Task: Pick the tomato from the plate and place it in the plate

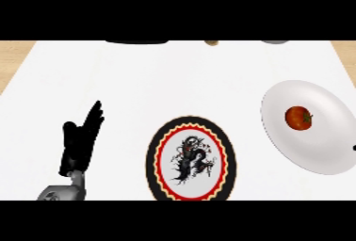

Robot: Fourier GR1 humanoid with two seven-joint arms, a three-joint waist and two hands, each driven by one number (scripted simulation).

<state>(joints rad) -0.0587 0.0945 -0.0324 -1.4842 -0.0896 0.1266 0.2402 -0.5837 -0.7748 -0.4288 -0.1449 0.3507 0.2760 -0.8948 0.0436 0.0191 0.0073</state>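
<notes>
while the tomato lies on the white plate, the left hand rests well apart, fingers straight together.

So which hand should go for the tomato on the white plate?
Probably the right: the tomato lies on the white plate at the right. The left hand rests open at far left, beyond the patterned plate. Only a small tip of the right hand is visible.

bright, even light over the white counter, no strong cast shadows, soft shading along the lower right rim of the white plate, a small highlight on the tomato, round plates looked stretched taller than wide
</notes>
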